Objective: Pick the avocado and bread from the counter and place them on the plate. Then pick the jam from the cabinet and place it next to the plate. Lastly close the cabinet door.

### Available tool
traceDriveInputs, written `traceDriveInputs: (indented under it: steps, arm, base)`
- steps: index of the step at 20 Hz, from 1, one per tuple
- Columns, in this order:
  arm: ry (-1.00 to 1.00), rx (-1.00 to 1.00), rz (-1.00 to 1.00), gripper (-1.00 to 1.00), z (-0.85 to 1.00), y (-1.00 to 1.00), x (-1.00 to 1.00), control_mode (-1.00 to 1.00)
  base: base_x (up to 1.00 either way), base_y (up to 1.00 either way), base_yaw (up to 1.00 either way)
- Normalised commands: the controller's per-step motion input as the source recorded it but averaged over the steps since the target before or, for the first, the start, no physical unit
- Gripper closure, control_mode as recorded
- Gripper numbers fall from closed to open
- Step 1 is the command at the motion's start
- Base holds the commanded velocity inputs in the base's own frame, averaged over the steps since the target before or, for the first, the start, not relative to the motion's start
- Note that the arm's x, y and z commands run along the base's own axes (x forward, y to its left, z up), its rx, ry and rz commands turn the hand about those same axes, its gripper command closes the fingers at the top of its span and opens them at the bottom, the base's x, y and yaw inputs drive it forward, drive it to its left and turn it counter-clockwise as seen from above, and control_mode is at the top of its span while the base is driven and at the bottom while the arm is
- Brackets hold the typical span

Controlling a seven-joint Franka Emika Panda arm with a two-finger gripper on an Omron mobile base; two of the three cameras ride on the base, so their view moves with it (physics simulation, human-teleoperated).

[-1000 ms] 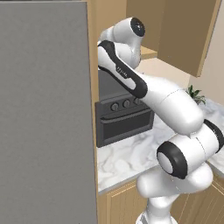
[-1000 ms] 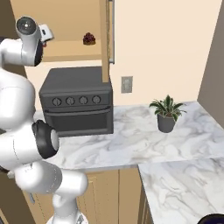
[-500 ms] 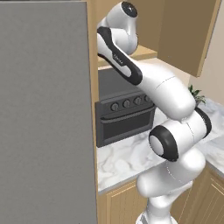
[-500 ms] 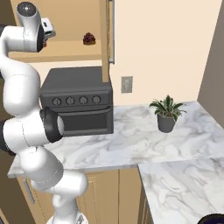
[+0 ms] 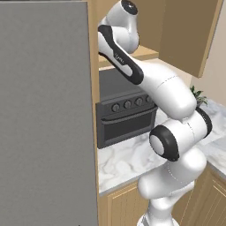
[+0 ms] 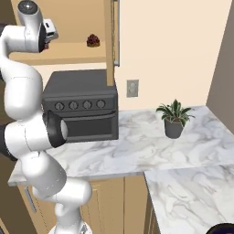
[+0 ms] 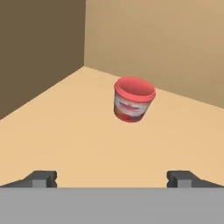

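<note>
Gripper [image 7: 112, 178] is spread wide, nothing between the fingertips. The jam [image 7: 133, 99] sits on the cabinet shelf [image 7: 87, 140] straight ahead of it, just right of centre between the tips, well apart. In the right base view the jam [image 6: 93, 40] lies just below the hand. Jar stands upright; likely a straight reach in.

Legible text: none. The jam [image 7: 133, 100], a squat jar with a red lid standing on the cabinet [image 7: 87, 127] shelf, carries a red-and-white label band in the hand view; its marks are blurred and give no letters or brand. In the right base view the same jar [image 6: 93, 40] is too small to show any label. The dark grey oven [image 6: 82, 109] has a row of round knobs; no numerals or markings can be made out beside them.
</note>
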Motion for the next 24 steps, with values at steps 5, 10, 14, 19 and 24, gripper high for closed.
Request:
traceDriveInputs:
  steps: [5,10,14,19,24]
  arm:
    - [-0.07,0.05,0.0,-1.0,-0.26,0.02,0.01,-1.0]
    - [-0.07,0.06,-0.04,-1.0,-0.08,0.19,0.33,-1.0]
    - [0.04,0.01,-0.12,-1.0,0.0,0.3,0.64,-1.0]
    - [0.14,0.0,-0.14,-1.0,0.04,0.29,0.71,-1.0]
    - [0.15,0.06,-0.1,-1.0,0.26,0.19,0.34,-1.0]
  base:
    - [0.0,0.0,0.0]
    - [0.0,0.0,0.0]
    - [0.0,0.0,0.0]
    - [0.0,0.0,0.0]
    - [0.0,0.0,0.0]
